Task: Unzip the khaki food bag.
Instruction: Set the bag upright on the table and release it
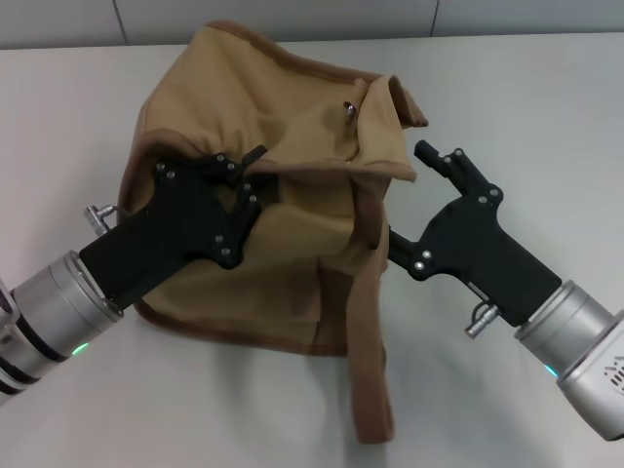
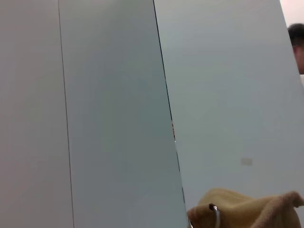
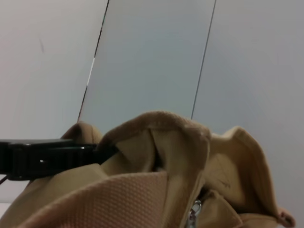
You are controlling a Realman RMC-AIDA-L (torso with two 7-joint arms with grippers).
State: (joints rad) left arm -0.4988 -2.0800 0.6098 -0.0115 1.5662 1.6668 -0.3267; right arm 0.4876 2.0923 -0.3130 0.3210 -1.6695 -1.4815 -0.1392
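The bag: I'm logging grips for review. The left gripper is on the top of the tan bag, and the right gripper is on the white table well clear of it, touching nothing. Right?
Not quite. The head view shows the left gripper on the top of the tan bag, but the right gripper is not clear of it: one part presses the bag's side by the brown trim while another sticks up in the air. The table is white.

My work surface is a plain white table, matte and unmarked, extending across the whole head view. Directly on it lies one item: the khaki food bag, slumped and creased, its base flat on the tabletop near the centre. A brown trim strap from the bag trails over the tabletop toward me. At the far edge, the table meets a grey panelled wall.
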